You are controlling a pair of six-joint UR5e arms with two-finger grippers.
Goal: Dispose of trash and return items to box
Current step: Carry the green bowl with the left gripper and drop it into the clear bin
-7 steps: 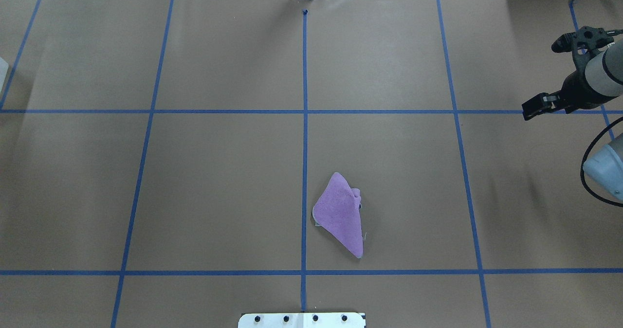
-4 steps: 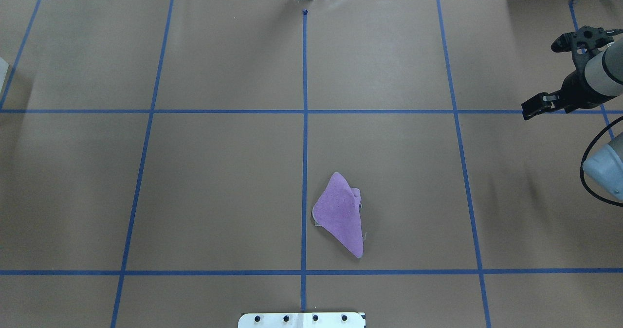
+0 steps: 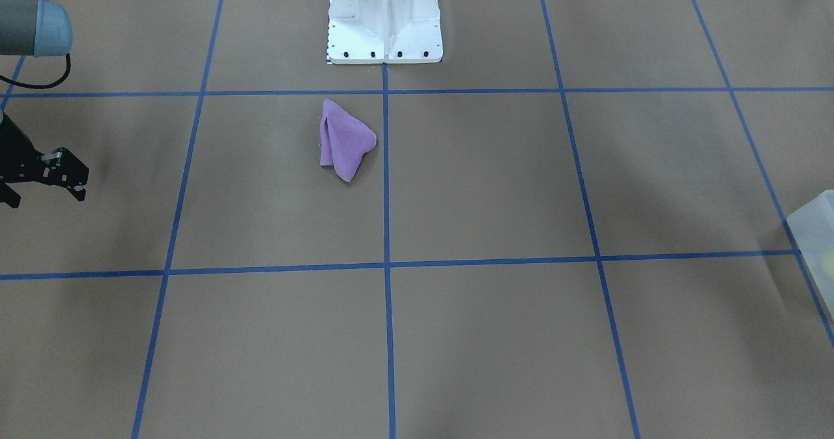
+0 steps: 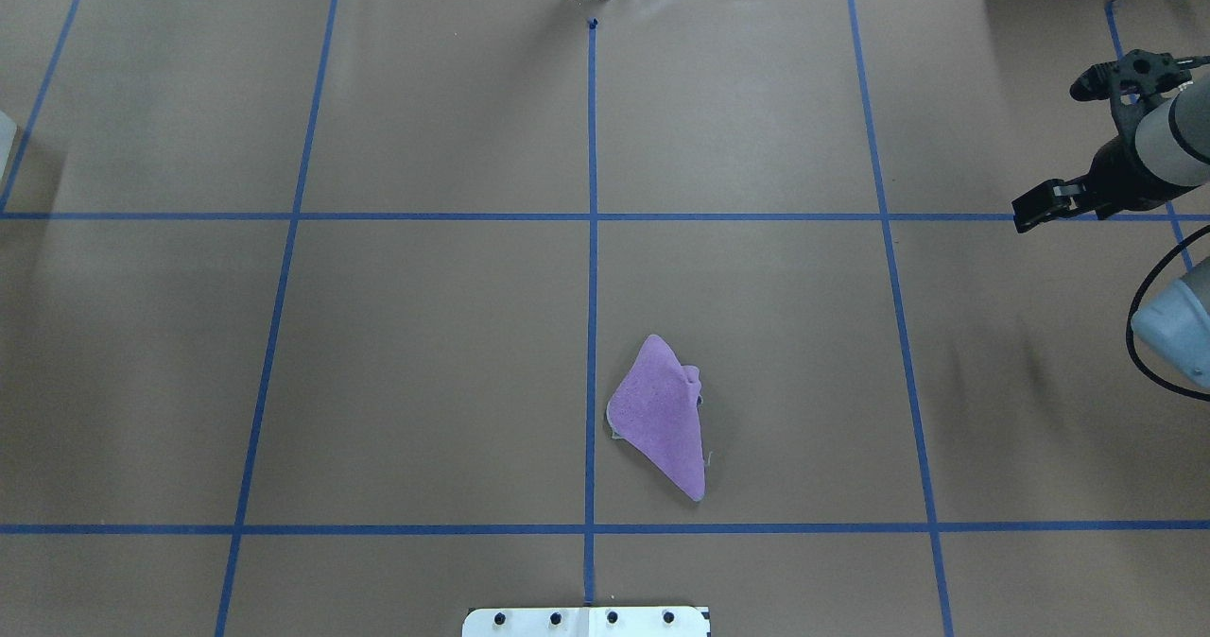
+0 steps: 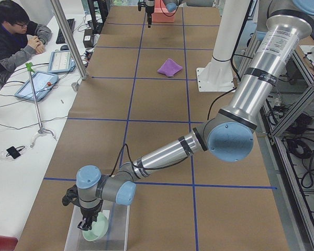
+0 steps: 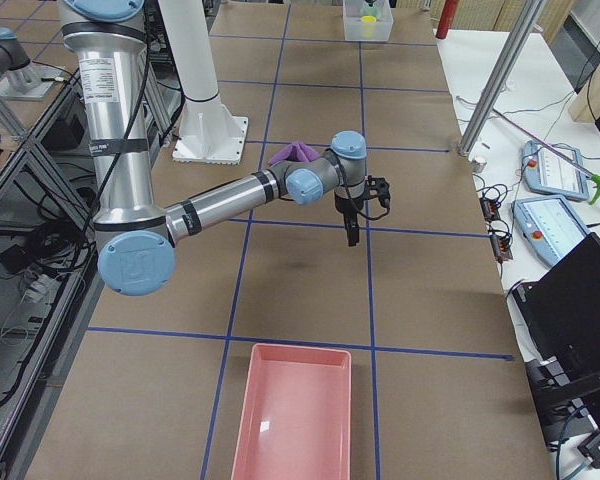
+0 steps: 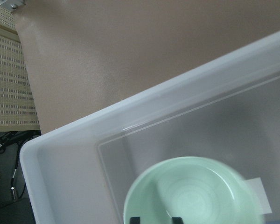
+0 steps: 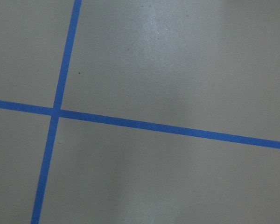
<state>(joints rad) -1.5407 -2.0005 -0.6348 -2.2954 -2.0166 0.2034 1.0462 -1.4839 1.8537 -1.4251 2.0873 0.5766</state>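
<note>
**Bench** (image 4: pixel 425 353): covered in brown paper, marked into squares with blue tape (image 4: pixel 592 240).

**Cloth** (image 4: pixel 662 415): purple, crumpled into a rough triangle. It lies on the bench just to the robot's right of the centre tape line, near the white base (image 4: pixel 586 621), well apart from both claws.

**Bin** (image 5: pixel 121 230): clear plastic, at the bench's end on the robot's left.

**Bowl** (image 7: pixel 193 193): pale green, inside the bin, with its mouth facing the left wrist camera.

**Left claw** (image 7: pixel 156 219): reaches down into the bin, over the bowl. Two dark tips show a little apart against the bowl's inside. They are opening, not clamping the bowl.

**Right claw** (image 3: pixel 71 174): hangs above bare paper toward the robot's right end and points down. Its fingers look spread. The right wrist camera shows only paper and a tape crossing.

**Tray** (image 6: pixel 292 410): pink, rectangular and shallow, at the bench's end on the robot's right, nearer that end than the right claw.

**Operator** (image 5: pixel 13 36): seated at a side desk beside the bench, on the far side from the robot.
</note>
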